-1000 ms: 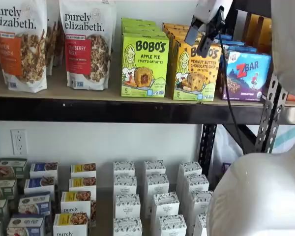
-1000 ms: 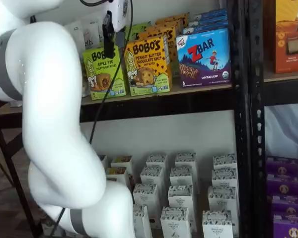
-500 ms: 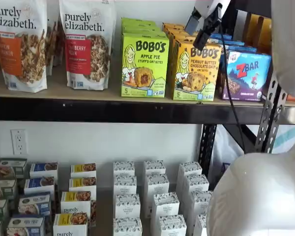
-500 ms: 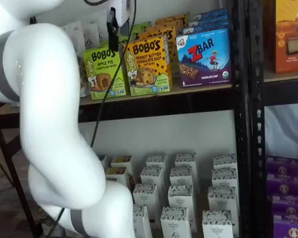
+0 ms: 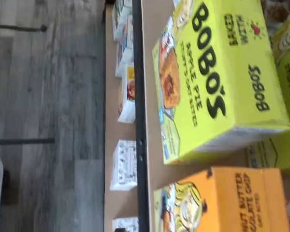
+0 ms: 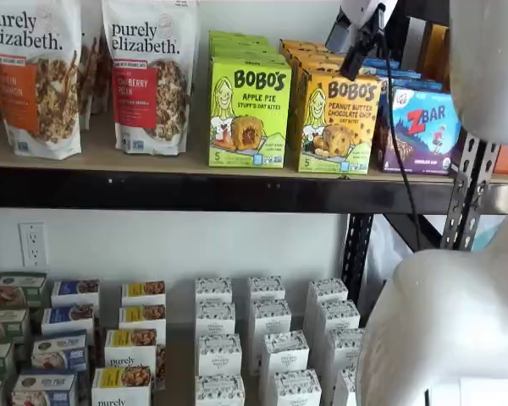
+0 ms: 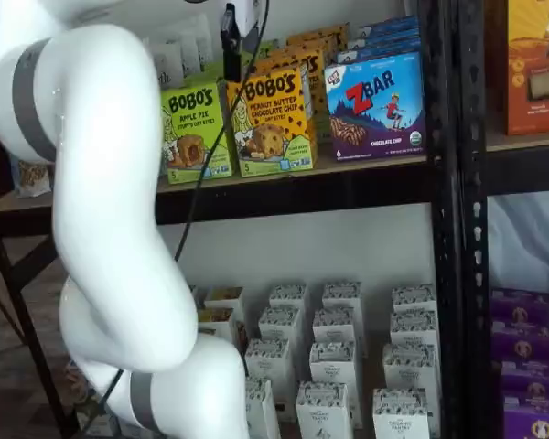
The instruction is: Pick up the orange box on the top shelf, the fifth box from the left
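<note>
The orange box (image 6: 339,123) stands upright at the front of the top shelf (image 6: 152,190), between a lime-green box and a blue one; it shows in both shelf views (image 7: 273,123). In the wrist view its orange top (image 5: 232,203) lies beside the shelf's black front rail (image 5: 140,121). My gripper (image 6: 345,56) hangs in front of and just above the orange box's top edge, apart from it. A gap shows between its two black fingers, with nothing in them. In a shelf view only one finger (image 7: 229,41) shows, side-on.
The lime-green Apple Pie box (image 6: 249,110) stands left of the orange box and the ZBar box (image 6: 425,127) right of it. Granola bags (image 6: 148,76) stand further left. Small white boxes (image 6: 262,338) fill the lower surface. My white arm (image 7: 110,229) blocks much of a shelf view.
My gripper has risen and moved slightly right, from in front of the orange box's face to its top edge. The boxes have not moved.
</note>
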Action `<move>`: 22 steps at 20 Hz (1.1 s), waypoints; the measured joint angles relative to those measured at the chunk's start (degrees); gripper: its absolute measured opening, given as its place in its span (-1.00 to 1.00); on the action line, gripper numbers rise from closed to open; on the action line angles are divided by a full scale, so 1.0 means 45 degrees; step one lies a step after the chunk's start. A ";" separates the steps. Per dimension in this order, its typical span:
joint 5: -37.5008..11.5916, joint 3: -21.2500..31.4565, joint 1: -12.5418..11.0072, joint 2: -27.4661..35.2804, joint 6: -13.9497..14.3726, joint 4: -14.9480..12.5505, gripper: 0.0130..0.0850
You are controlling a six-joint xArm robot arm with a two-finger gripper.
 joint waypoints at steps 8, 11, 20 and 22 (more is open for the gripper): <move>-0.0990 0.0220 -0.0116 0.0362 -0.0458 -0.0517 1.00; -0.1382 0.0358 -0.0103 0.0454 -0.0574 -0.0746 1.00; -0.1294 0.0142 0.0290 0.1016 -0.0513 -0.1923 1.00; -0.1008 -0.0072 0.0410 0.1222 -0.0425 -0.2156 1.00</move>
